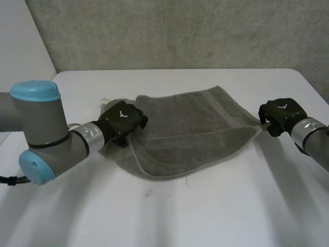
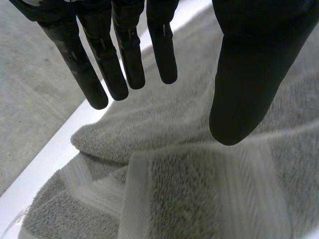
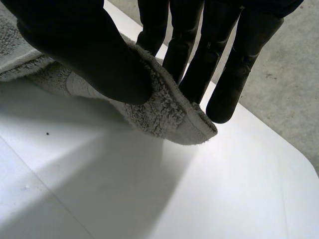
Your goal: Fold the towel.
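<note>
Two grasps are forming on the towel [image 1: 195, 131] on the table [image 1: 205, 216]: we are pinching its right corner with our right hand [image 1: 281, 115]; our left hand [image 1: 122, 121] is hovering straight-fingered over its left end, probably needing to grip next.

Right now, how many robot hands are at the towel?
2. The left robot hand is open over one end of the towel. The right robot hand pinches the corner at the opposite end.
</note>
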